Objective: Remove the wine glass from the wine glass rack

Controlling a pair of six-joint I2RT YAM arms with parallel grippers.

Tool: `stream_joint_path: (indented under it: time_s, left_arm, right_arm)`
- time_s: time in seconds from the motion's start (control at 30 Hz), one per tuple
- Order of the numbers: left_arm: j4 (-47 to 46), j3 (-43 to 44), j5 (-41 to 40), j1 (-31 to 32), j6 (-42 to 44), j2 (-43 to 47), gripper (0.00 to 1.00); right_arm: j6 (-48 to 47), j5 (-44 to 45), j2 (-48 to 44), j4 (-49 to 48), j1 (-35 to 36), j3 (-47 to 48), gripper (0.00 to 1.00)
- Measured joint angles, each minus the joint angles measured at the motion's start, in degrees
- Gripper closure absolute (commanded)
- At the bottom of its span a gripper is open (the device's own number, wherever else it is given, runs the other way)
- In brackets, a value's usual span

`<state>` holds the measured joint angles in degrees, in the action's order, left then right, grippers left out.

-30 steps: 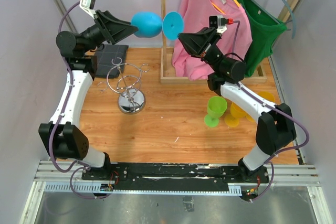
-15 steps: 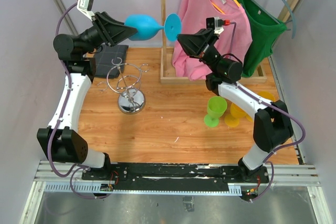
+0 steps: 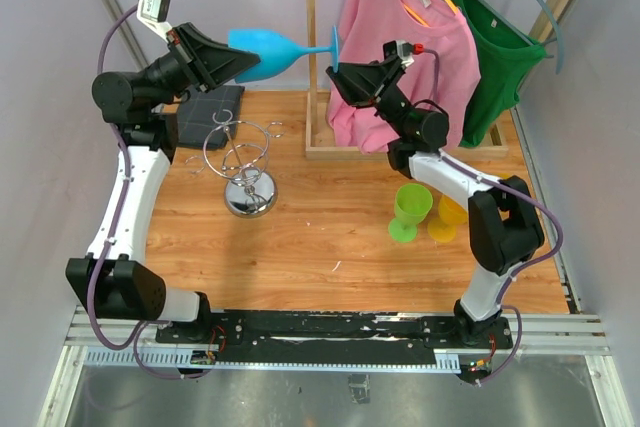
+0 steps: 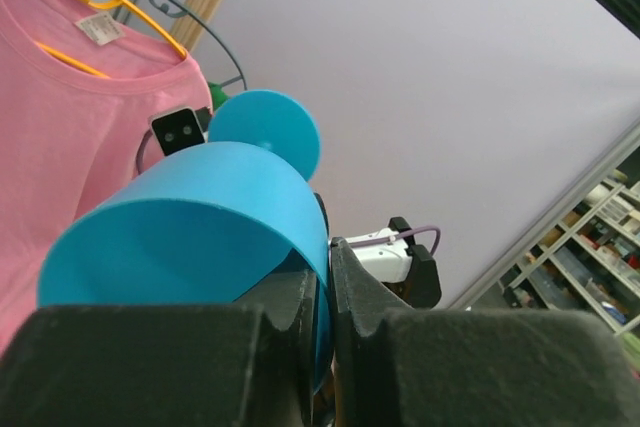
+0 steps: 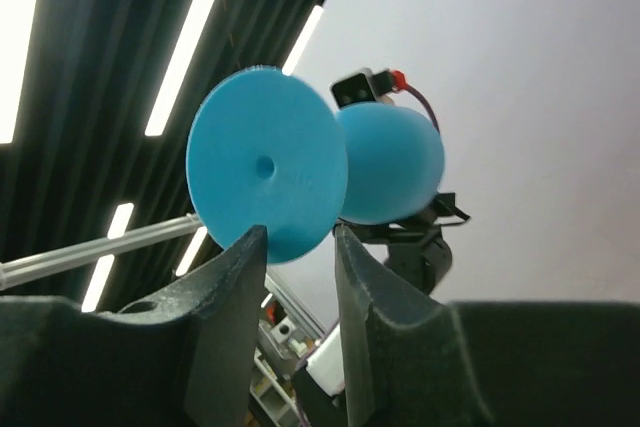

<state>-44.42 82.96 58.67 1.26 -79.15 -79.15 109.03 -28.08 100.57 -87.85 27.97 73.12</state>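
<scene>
Hold the wine glass (image 3: 265, 51) steady, lying sideways in mid-air well above the wine glass rack (image 3: 245, 162), with the left gripper (image 4: 328, 282) pinched on its bowl wall. Open the right gripper (image 5: 300, 237) to let go of the foot, then back it away

Nothing readable in any of these, honestly. The only bit of print is the little white neck tag (image 4: 98, 27) inside the collar of the pink shirt (image 4: 70, 147), up at the left of the left wrist view, and whatever's on it is way too small and blurry to make out. Same deal with the stuff on the shelves (image 4: 600, 237) at the far right of that view, it's all just fuzz.
</scene>
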Motion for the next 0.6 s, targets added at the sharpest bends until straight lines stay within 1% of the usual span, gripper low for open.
stream_joint_path:
  time_s: [0.03, 0.1, 0.13, 0.2, 0.3, 0.4, 0.5, 0.6]
  left_arm:
    - [0.0, 0.0, 0.1, 0.0, 0.1, 0.3, 0.99]
    - [0.0, 0.0, 0.1, -0.1, 0.0, 0.6, 1.00]
    - [0.0, -0.1, 0.1, -0.1, 0.0, 0.7, 1.00]
    - [0.0, -0.1, 0.1, -0.4, 0.0, 0.7, 1.00]
    - [0.4, -0.2, 0.2, -0.7, 0.3, 0.7, 1.00]
    - [1.1, -0.1, 0.3, -0.8, 0.9, 0.8, 1.00]
    - [1.8, 0.0, 0.6, -0.8, 2.2, 0.9, 1.00]
    - [3.4, 1.2, 1.0, -0.8, 3.8, 0.8, 1.00]
  right_arm:
    - [0.2, -0.4, 0.5, 0.2, 0.0, 0.0, 0.50]
    - [0.7, -0.7, 1.0, 0.3, 0.0, 0.0, 0.36]
    - [0.7, -0.9, 1.1, 0.4, 0.0, 0.0, 0.32]
    - [0.5, -1.0, 1.1, 0.3, 0.0, -0.3, 0.27]
    - [-0.1, -1.4, 0.3, 0.3, -0.1, -2.5, 0.23]
    - [-1.4, -2.4, -1.9, 0.5, -0.6, -7.3, 0.21]
    - [-3.1, -3.0, -6.5, 1.7, -1.7, -13.9, 0.20]
    - [-5.7, -4.4, -13.7, 5.3, -4.0, -20.3, 0.17]
